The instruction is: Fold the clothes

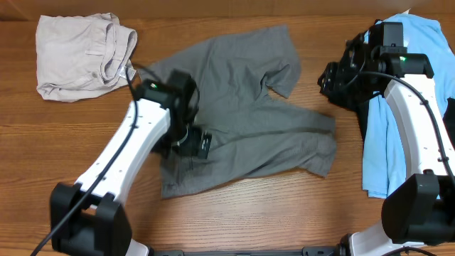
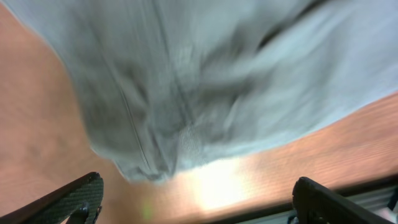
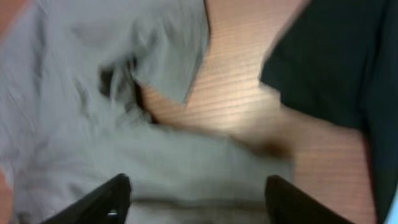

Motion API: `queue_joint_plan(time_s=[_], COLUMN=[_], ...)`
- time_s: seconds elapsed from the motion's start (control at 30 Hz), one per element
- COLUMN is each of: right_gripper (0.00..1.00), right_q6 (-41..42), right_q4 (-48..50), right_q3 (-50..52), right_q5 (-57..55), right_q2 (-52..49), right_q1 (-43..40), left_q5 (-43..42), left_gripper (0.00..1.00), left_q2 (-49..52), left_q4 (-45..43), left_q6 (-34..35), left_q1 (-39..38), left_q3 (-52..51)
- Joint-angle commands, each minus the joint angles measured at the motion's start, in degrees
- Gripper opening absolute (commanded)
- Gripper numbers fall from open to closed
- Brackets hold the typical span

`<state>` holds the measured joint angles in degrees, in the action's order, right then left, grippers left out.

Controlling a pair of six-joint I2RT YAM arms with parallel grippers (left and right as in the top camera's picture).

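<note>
Nearest the bases, the left gripper [image 1: 192, 144] hangs over the near left part of the grey shirt [image 1: 249, 107]. Its jaws are spread wide with nothing between them, probably to pinch that hem for a fold. The shirt lies rumpled across the middle of the table [image 1: 284, 206]. Farther out, off the shirt's right sleeve, the right gripper [image 1: 333, 80] is also wide open and empty, likely to take the opposite edge. A black garment [image 3: 323, 62] and a blue garment [image 1: 377, 156] lie right of the shirt, apparently unfolded. Beyond the shirt's far left corner lies a beige garment [image 1: 78, 57], seemingly folded and set aside.
</note>
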<state>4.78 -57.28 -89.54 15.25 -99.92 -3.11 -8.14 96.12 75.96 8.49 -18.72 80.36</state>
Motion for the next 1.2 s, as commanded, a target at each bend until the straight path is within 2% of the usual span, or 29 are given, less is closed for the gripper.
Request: queue_joint_plan(time_s=[0.0,0.1,0.27,0.4,0.63,0.8,1.03,1.17], right_gripper=[0.77,0.77,0.76,0.71,0.55,0.4,0.08,0.04], right_q6=[0.9,1.0,1.0,1.2,3.0,5.8,7.3,7.5], right_q4=[7.2,12.0,17.2,19.4,21.9,23.3,24.3,24.7], right_q3=[-0.2,-0.2,-0.2,-0.2,-0.2,-0.2,-0.2,-0.2], right_q5=[1.0,1.9,3.9,3.7,3.2,-0.5,-5.9,-9.4], right_q2=[-1.2,-5.2,-12.5,-19.6,-24.9,-26.7,-27.4,-27.4], right_q1=[0.0,0.6,2.9,6.0,8.3,8.5,8.5,8.5], left_q5=[1.3,1.2,1.0,1.1,2.8,2.8,3.7,3.7], left_gripper=[1.0,1.0,1.0,1.0,1.0,1.0,1.0,1.0], left_q2=[-2.5,-2.6,-2.3,-2.0,-2.0,-2.0,-2.0,-2.0], left_q4=[-0.5,-3.3,-8.0,-9.0,-8.9,-8.9,-8.9,-8.9], left_q6=[-5.9,-6.4,-6.4,-6.4,-6.4,-6.4,-6.4,-6.4], left_q1=[0.3,0.3,0.3,0.3,0.3,0.3,0.3,0.3], left_q3=[9.7,13.9,14.4,14.4,14.4,14.4,14.4,14.4])
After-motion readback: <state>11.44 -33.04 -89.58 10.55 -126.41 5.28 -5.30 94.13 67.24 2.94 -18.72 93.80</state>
